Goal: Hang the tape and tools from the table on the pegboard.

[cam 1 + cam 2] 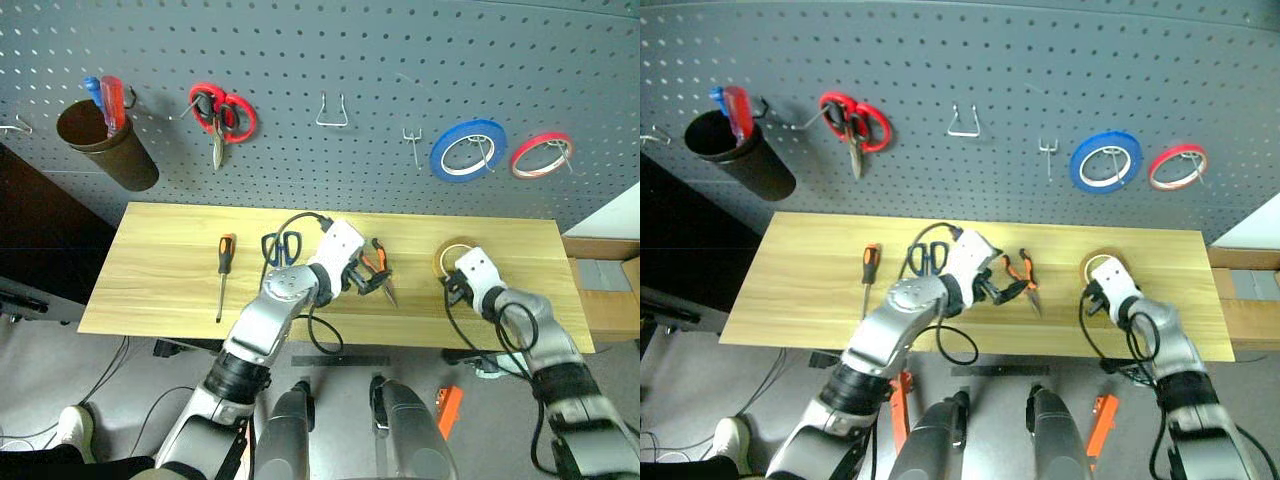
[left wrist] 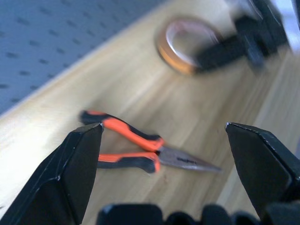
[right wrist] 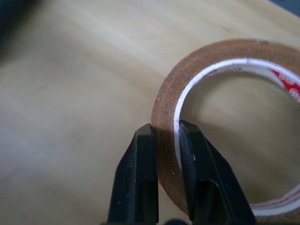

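The yellow-brown tape (image 3: 211, 61) lies flat on the right part of the wooden table (image 1: 160, 280), and my right gripper (image 3: 165, 129) is shut on its wall, one finger inside the ring and one outside. My left gripper (image 2: 164, 129) hangs open just above the orange-and-black pliers (image 2: 136, 140), which lie on the wood near mid-table (image 1: 381, 268). Blue-handled scissors (image 1: 282, 247) rest just left of that arm. The dark grey pegboard (image 1: 380, 60) rises behind the table.
An orange-and-black screwdriver (image 1: 224, 270) lies on the table's left part. On the pegboard hang red scissors (image 1: 220, 115), a dark cup (image 1: 105, 140), a blue ring (image 1: 468, 150) and a red ring (image 1: 541, 155). Two bare hooks (image 1: 332, 112) (image 1: 411, 145) sit between them.
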Controlling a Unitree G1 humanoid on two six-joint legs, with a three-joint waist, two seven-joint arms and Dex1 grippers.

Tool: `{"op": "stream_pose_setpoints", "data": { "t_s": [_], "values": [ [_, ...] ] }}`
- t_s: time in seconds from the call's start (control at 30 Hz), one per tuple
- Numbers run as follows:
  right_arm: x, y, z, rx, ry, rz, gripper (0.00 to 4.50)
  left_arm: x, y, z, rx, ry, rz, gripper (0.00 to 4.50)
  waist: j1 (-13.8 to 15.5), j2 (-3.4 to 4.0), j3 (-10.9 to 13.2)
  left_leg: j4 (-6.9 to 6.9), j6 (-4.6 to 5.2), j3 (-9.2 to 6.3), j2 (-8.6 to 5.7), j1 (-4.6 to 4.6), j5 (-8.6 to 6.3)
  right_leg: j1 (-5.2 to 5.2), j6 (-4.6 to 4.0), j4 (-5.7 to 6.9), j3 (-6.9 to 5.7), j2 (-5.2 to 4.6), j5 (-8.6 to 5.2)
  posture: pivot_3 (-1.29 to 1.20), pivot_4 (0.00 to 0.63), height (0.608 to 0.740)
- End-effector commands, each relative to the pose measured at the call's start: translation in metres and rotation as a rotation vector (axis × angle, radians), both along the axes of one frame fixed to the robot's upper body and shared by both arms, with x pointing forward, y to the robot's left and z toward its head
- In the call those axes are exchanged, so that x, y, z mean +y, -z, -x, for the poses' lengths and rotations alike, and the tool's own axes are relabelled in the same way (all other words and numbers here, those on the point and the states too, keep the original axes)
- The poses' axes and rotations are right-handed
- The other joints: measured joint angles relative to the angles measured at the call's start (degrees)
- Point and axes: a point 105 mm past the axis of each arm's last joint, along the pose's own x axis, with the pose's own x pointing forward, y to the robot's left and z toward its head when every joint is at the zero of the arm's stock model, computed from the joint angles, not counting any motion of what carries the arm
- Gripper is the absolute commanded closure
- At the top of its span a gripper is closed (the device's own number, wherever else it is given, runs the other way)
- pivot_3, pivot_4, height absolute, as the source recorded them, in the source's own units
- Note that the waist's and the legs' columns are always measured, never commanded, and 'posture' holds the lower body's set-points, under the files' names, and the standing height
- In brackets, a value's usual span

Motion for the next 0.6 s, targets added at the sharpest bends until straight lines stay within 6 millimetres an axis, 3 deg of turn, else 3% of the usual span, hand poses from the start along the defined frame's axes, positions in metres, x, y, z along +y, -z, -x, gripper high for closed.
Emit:
{"op": "stream_pose_setpoints", "data": {
  "t_s": [0.03, 0.17, 0.33, 0.4, 0.6],
  "values": [
    [0.019, -0.041, 0.019, -0.203, -0.080, 0.031, 4.23, 0.012, -0.033, 0.012, -0.052, -0.011, 0.133, 0.00, -0.01, 0.16, -0.31, 0.00, -0.03, 0.02, -0.02, 0.00, -0.01, -0.03, 0.03, 0.00, 0.05, -0.03, 0.01, -0.10, 0.235, 0.740],
    [0.036, -0.058, 0.043, -0.390, -0.121, 0.071, 4.23, 0.039, -0.055, 0.021, -0.085, -0.090, 0.229, 0.00, 0.13, 0.18, -1.77, 0.04, -0.21, 0.05, -0.02, 0.05, 0.10, 0.01, 0.15, -0.05, 0.09, 0.01, 0.08, -0.10, 0.178, 0.740],
    [0.065, -0.083, 0.049, -0.695, -0.215, 0.140, 4.23, 0.058, -0.071, 0.028, -0.073, -0.170, 0.333, 0.00, 0.34, 0.14, -4.56, 0.03, -0.43, 0.04, -0.01, 0.21, 0.26, 0.20, 0.49, -0.10, 0.04, 0.08, 0.03, -0.09, 0.123, 0.740],
    [0.081, -0.092, 0.047, -0.801, -0.254, 0.128, 4.23, 0.060, -0.075, 0.032, -0.066, -0.176, 0.347, 0.00, 0.29, 0.10, -5.38, 0.04, -0.38, 0.07, 0.00, 0.31, 0.33, 0.32, 0.49, -0.18, 0.08, 0.13, 0.23, -0.08, 0.107, 0.740],
    [0.115, -0.106, 0.023, -0.888, -0.312, 0.055, 4.23, 0.065, -0.081, 0.022, -0.088, -0.212, 0.344, 0.00, 0.67, -0.16, -7.52, 0.01, -0.15, 0.10, -0.05, 0.79, 0.67, 0.78, 0.32, -0.25, 0.09, 0.32, 0.71, -0.05, 0.073, 0.740]
  ]
}}
